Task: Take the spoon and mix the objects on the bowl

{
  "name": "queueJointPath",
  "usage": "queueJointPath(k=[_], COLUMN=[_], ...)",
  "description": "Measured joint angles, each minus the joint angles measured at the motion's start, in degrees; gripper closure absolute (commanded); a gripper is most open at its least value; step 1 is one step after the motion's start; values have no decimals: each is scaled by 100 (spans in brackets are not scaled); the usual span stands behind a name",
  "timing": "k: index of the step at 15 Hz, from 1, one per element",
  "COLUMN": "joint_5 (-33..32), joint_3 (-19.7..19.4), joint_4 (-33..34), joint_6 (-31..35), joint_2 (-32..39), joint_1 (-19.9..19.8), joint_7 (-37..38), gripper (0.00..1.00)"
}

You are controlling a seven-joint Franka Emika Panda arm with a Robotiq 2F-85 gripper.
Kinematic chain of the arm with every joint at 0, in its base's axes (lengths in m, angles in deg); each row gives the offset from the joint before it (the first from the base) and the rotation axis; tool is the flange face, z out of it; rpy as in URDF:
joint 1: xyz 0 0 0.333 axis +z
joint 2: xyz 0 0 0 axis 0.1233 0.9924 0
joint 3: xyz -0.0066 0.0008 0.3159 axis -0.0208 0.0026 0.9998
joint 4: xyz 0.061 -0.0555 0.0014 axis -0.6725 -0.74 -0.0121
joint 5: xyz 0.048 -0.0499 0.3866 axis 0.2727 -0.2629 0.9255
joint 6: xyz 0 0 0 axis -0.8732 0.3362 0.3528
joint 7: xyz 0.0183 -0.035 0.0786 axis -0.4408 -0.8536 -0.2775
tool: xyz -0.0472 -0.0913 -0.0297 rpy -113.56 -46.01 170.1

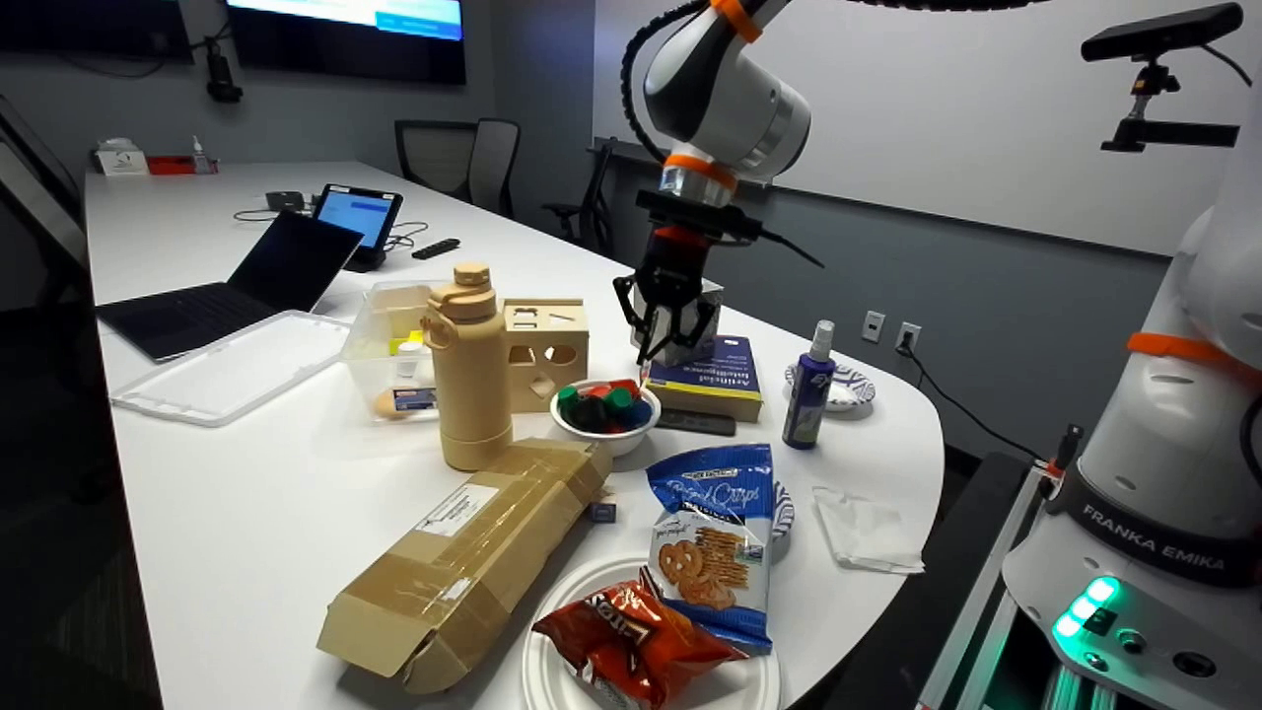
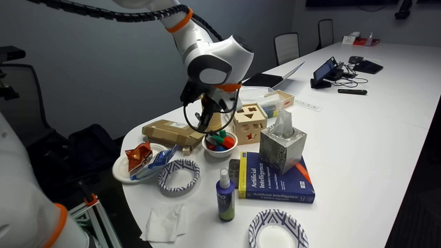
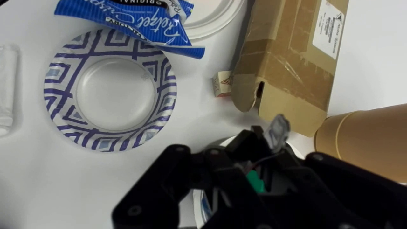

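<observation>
With the white, round bowl (image 2: 220, 154) just below it, the pincer (image 1: 657, 345) hangs over the rim nearest the robot's base (image 1: 1154, 542), off the bowl's middle in both exterior views. We see it clenched, as far as the pictures show, on a slim, pale length that we take for the spoon (image 3: 277, 133). The spoon's long axis runs close to upright, slightly tilted, down to the bowl's base-side rim; whether its lower end sits among the contents or just above them, we cannot tell.

We judge the pick-up done and the mixing next, a move that calls for working the spoon away from the rim and in toward the bowl's middle. A knock on the rim could slide the bowl across the surface (image 2: 351, 144).

In our wrist view the spoon shows only a see-through, blurred end. Inside the bowl lie small pieces (image 2: 228, 142) in red, green, blue and black, heaped up to the rim and, we reckon, easily tipped over it. A wooden shape box (image 2: 250, 127) stands just beside the bowl; a cardboard box (image 1: 468, 552) lies near it.
</observation>
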Motion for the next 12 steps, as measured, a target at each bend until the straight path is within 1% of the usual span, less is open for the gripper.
queueJointPath(k=[7, 12], joint_5=[-26, -235], joint_3=[60, 58], joint_4=[149, 218], joint_6=[326, 244], joint_2=[307, 539], joint_1=[23, 23], joint_7=[-126, 31], gripper=[98, 98])
